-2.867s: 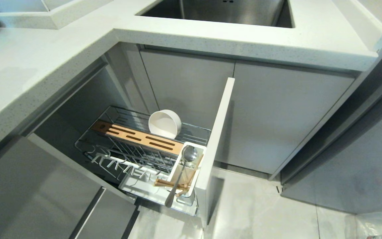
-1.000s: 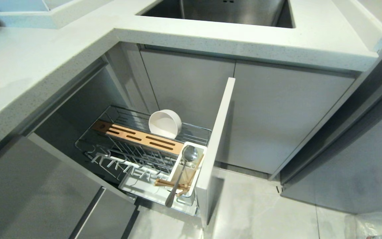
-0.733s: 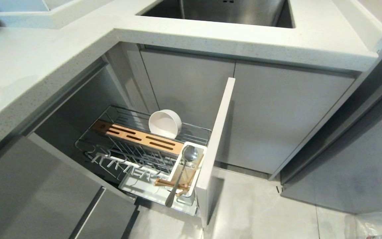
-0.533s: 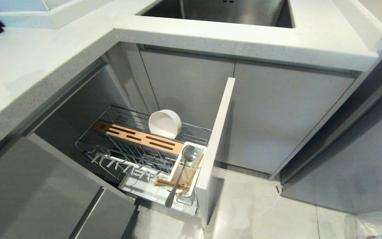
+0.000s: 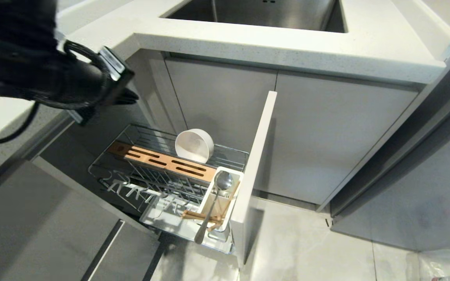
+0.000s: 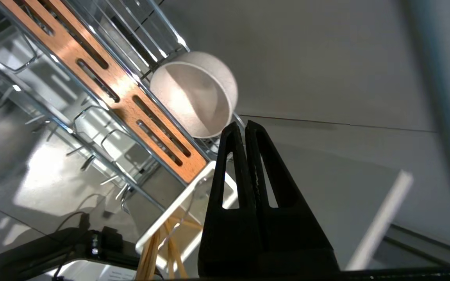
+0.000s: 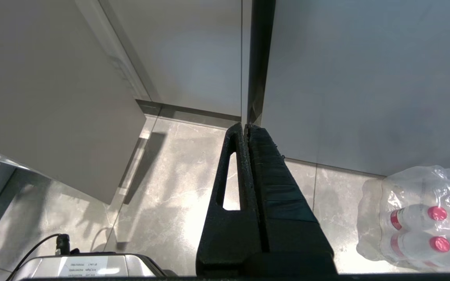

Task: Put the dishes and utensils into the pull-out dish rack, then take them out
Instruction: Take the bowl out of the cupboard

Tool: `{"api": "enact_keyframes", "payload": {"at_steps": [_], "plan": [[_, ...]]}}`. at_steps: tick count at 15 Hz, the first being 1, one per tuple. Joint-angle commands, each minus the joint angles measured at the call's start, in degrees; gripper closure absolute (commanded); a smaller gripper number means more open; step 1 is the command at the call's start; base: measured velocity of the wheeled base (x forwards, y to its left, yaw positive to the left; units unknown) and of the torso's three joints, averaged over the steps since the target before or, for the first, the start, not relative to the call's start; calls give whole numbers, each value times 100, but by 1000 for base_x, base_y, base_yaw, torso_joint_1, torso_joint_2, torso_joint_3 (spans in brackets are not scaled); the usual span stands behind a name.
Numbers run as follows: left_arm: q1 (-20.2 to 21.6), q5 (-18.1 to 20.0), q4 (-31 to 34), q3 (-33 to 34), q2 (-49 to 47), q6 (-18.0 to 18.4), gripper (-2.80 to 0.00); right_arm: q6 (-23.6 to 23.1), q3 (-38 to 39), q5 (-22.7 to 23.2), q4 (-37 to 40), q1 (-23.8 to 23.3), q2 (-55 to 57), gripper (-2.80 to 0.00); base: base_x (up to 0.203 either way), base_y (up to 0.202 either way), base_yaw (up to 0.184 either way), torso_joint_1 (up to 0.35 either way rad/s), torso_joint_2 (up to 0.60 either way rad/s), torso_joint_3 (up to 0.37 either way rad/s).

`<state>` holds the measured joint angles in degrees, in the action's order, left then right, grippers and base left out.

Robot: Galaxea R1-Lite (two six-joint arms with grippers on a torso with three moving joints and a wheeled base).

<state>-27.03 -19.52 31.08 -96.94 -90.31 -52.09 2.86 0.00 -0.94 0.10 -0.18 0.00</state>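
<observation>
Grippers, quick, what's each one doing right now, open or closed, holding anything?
Left gripper: closed, holding nothing, up above the dish rack.
Right gripper: closed, holding nothing, parked low over the floor.

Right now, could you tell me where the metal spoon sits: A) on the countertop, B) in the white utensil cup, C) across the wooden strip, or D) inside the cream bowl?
B: the spoon stands in the white utensil cup beside the chopsticks.
</observation>
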Motion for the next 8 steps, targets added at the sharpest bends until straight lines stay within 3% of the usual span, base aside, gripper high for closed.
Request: {"api": "enact_keyframes", "payload": {"at_steps": [1,7,8], "plan": [[-177,-154,-100,18,-829,-75,0,4,9,-3,-1,1,0,0,0,0,0,0,0,0],[-233,-250,-698,-17,-1995,-197,0,4,9,-3,-1,1,0,0,0,0,0,0,0,0],[-224,-245,-700,-27,-2026,-188,-280,4,9,-3,-1,1,0,0,0,0,0,0,0,0]]}}
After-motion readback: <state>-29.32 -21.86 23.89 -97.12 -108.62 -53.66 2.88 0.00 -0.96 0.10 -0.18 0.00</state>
